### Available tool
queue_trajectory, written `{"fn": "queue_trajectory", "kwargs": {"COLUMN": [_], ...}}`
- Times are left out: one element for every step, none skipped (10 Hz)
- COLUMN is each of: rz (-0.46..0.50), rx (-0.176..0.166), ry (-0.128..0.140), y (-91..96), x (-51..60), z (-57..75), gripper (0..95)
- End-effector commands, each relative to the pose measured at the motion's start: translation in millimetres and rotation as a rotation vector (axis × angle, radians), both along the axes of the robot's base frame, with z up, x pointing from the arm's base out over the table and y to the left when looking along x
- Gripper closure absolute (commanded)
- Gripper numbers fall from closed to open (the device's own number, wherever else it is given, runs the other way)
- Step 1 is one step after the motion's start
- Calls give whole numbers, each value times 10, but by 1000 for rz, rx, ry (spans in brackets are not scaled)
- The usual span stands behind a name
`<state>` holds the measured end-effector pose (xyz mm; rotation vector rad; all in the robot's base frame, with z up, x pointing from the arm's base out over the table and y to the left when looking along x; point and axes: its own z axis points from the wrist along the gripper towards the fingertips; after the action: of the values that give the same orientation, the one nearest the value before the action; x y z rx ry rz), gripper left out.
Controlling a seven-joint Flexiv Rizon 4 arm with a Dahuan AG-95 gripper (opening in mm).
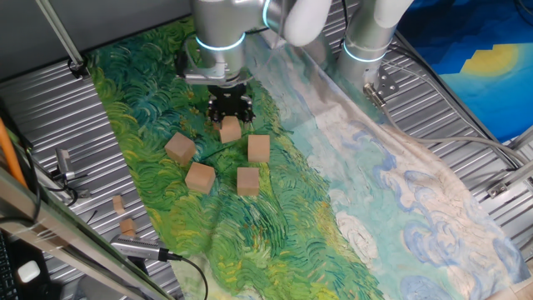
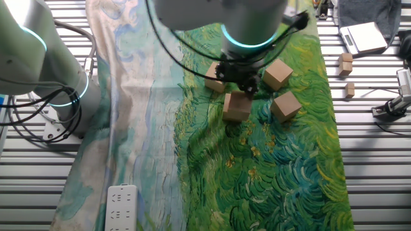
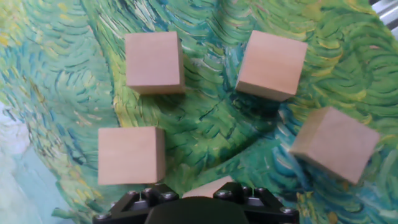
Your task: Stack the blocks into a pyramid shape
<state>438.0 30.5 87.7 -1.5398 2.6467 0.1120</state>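
**Me:** While the gripper (image 1: 228, 112) sits low over the painted cloth (image 1: 275, 225), I read its fingers as open above one block (image 1: 231, 129), though the hand view shows only a sliver of that block at the bottom edge, so I can't say how squarely they're lined up.

**Partner:** Where are the others?

**Me:** Four lie loose on the cloth, none stacked: one near the gripper on the right (image 1: 259, 147), one to the left (image 1: 180, 148), two nearer the front (image 1: 200, 177) (image 1: 247, 180). I count five in all; a sixth I can't find in any view.

**Partner:** So what worries you?

**Me:** Three things. The cloth is rumpled, and a base row laid on a fold would probably tilt and shed the upper layers. The loose blocks sit at odd angles and apart, so a block set across two of them could drop into the gap. And the block under the gripper sits close to its neighbours; a sideways move could knock one.

**Partner:** Those little bits at the side?

**Me:** The two small wooden bits (image 1: 122, 214) on the metal table (image 1: 50, 117) are well apart from it all.
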Motion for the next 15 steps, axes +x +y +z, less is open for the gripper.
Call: {"fn": "queue_trajectory", "kwargs": {"rz": [-45, -53, -43, -33, 3, 46, 64, 97, 127, 141, 171, 194, 212, 229, 249], "rx": [-7, -15, -27, -30, -54, -86, -96, -108, -108, -105, -104, -105, -106, -107, -105], "ry": [6, 9, 5, 4, -1, -5, -5, -6, -7, -9, -11, -12, -13, -15, -19], "y": [79, 168, 204, 204, 206, 205, 202, 156, 75, -7, -95, -172, -248, -299, -378], "x": [-32, -36, -33, -21, 30, 101, 134, 191, 206, 203, 196, 187, 175, 166, 145], "z": [21, 31, 27, 53, 130, 227, 278, 376, 423, 449, 481, 510, 538, 551, 542], "gripper": [380, 380, 380, 380, 380, 380, 380, 380, 380, 380, 190, 190, 190, 190, 190]}}
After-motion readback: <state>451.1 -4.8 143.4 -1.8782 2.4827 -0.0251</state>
